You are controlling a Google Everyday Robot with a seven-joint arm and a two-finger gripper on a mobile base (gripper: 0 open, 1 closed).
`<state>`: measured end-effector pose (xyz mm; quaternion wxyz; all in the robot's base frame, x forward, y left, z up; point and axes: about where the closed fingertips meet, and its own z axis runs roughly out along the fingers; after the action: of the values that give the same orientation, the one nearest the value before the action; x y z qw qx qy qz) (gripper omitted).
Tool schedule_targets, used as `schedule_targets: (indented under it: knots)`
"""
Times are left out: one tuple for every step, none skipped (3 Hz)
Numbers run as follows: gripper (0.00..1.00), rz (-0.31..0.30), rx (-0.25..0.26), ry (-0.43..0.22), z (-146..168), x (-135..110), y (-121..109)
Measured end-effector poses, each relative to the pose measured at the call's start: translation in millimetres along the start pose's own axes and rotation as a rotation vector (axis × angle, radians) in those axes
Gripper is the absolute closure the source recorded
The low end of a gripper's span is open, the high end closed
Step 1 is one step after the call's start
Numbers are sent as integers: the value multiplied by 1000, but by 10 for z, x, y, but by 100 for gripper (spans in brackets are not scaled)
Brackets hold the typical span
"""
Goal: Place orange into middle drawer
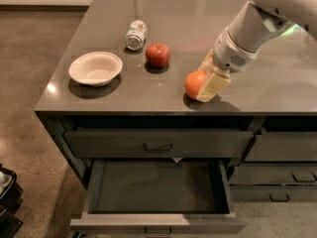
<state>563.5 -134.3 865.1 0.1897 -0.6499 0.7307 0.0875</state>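
Observation:
The orange rests on the grey countertop near its front edge, right of centre. My gripper is down at the orange's right side. One cream finger overlaps the orange's right edge and the other shows behind it; they are closing around the orange, partly open, and the orange sits on the counter. The middle drawer is pulled out below the counter, with a dark bare inside. It lies in front of and below the orange.
A red apple, a tipped can and a white bowl sit on the counter left of the orange. The top drawer is shut. More shut drawers stand at the right. A dark object sits on the floor at the left.

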Motion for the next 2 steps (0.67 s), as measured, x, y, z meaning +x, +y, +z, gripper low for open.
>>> schedule_targets:
  knots:
    - [88, 0, 0, 0, 0, 0, 0]
    - [100, -14, -9, -16, 6, -65, -27]
